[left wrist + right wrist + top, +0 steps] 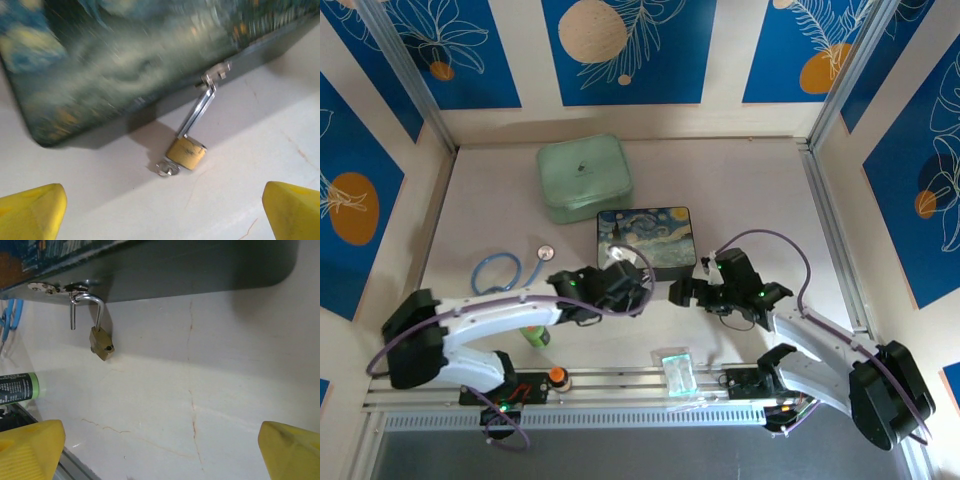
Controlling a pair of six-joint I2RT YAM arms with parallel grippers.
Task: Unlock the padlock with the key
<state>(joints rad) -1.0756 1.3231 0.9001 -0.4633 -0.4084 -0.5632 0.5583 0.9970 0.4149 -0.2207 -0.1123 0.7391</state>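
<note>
Lighting bright and even. In the left wrist view the painted box (125, 55) is smeared by blur (padlock (186, 152) sharper), with soft shadows beneath.

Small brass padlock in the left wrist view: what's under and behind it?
Under the brass padlock: pale table, with the small silvery key at its lower end. Behind: the starry-night painted box, its dark front wall. Whether the key sits in the keyhole is hidden.
</note>
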